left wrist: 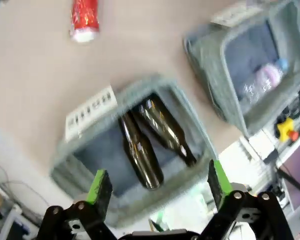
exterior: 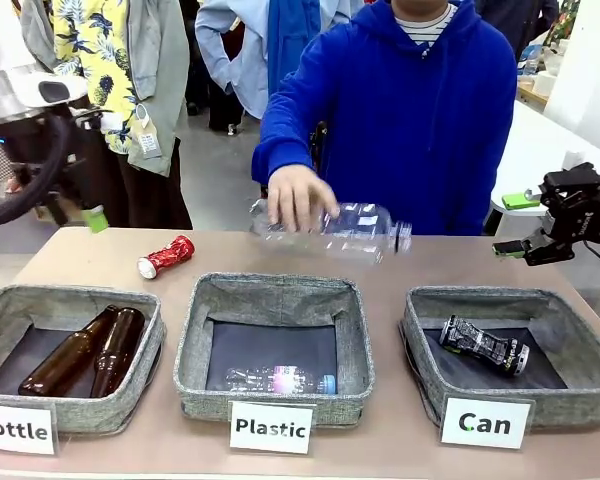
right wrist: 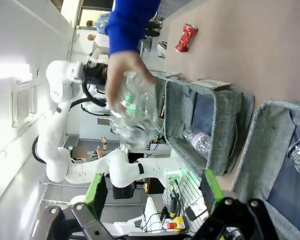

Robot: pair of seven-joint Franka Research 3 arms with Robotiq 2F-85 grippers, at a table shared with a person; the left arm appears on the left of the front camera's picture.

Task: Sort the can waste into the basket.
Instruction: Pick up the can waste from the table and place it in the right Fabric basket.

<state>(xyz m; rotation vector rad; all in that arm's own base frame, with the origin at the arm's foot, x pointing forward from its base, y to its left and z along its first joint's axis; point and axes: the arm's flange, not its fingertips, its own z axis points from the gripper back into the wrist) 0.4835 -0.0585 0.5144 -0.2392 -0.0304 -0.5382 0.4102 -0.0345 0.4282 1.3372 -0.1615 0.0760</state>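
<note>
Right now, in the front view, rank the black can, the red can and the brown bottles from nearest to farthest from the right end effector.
From the right end effector:
1. black can, inside the Can basket on the right, just below it.
2. red can, on the table, left of centre.
3. brown bottles, in the Bottle basket at far left.

Three baskets [exterior: 412, 345], two cans [exterior: 166, 257], four bottles [exterior: 75, 352]

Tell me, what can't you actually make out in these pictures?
- Front view: markings on the black can, too small to read.
- Front view: one end of the clear bottle, covered by the person's hand.
- Left wrist view: print on the bottle basket's card, blurred.
</note>
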